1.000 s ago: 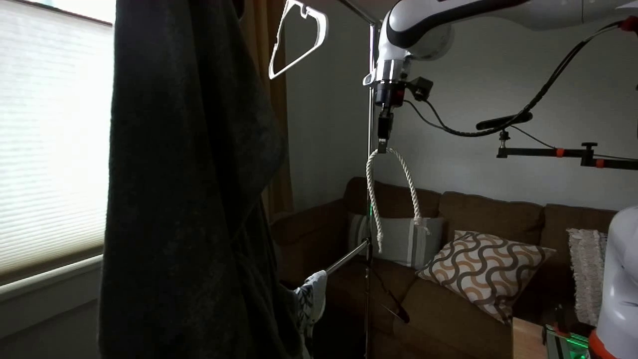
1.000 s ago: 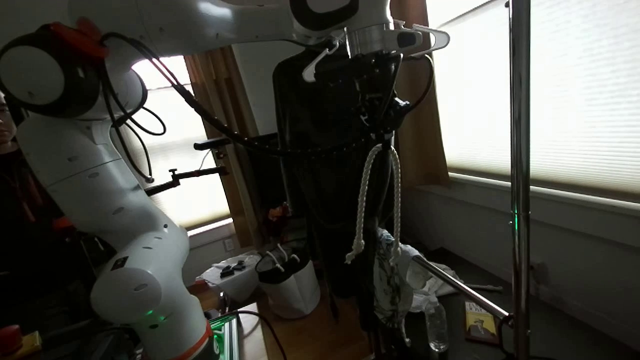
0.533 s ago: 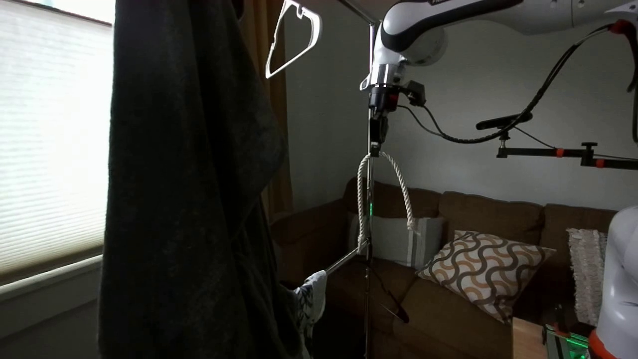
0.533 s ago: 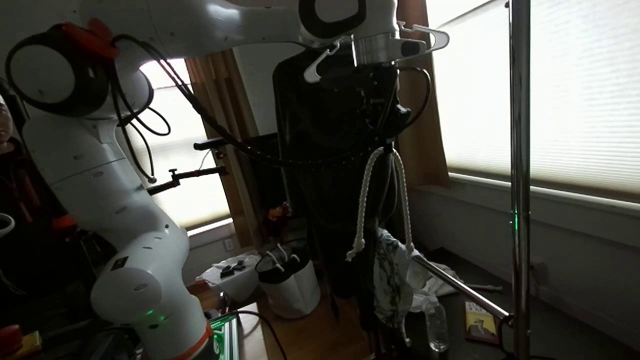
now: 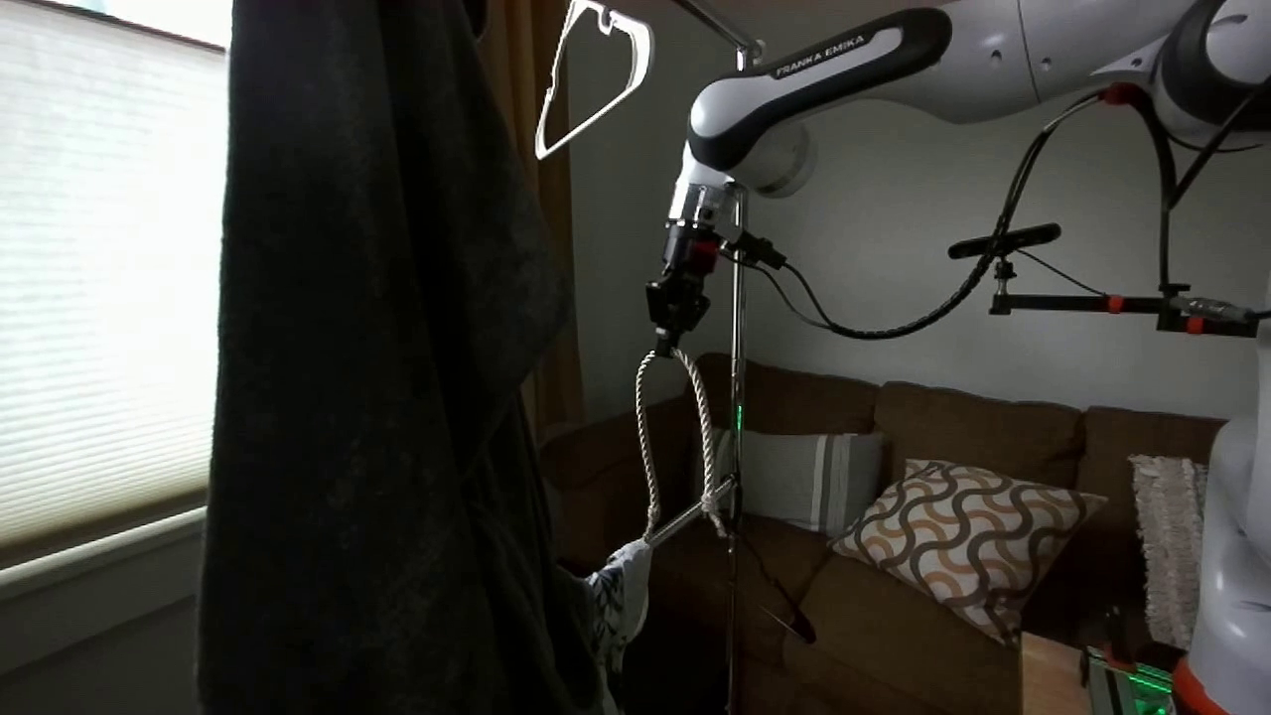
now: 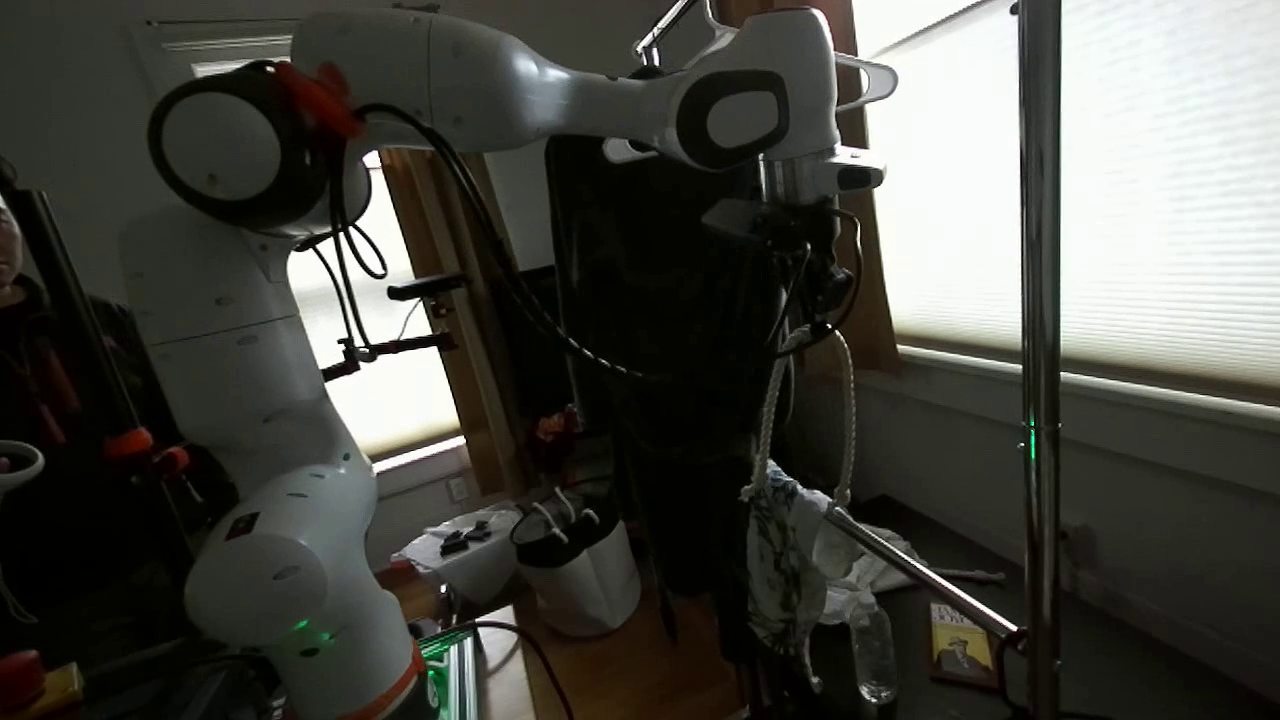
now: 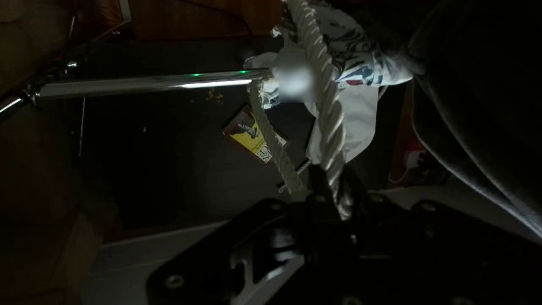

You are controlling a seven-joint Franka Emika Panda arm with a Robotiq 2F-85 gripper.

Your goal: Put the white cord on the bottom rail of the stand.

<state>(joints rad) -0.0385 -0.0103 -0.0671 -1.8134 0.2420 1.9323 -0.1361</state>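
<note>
One claw (image 5: 664, 348), pinched on the white cord (image 7: 331, 123) near mid-length. Two tails drop from the grip, ends near the bottom rail (image 6: 925, 576) of the stand (image 6: 1040, 300); can't tell if they touch. Patterned cloth (image 6: 785, 550) draped over that rail, dark garment (image 5: 397, 348) hanging beside the cloth, white hanger (image 5: 642, 55) higher up.

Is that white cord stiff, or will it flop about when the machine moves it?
Probably fairly floppy: both strands of the white cord hang below the gripper. Perhaps slightly springy too, since they bow outward near the top rather than dropping straight.
</note>
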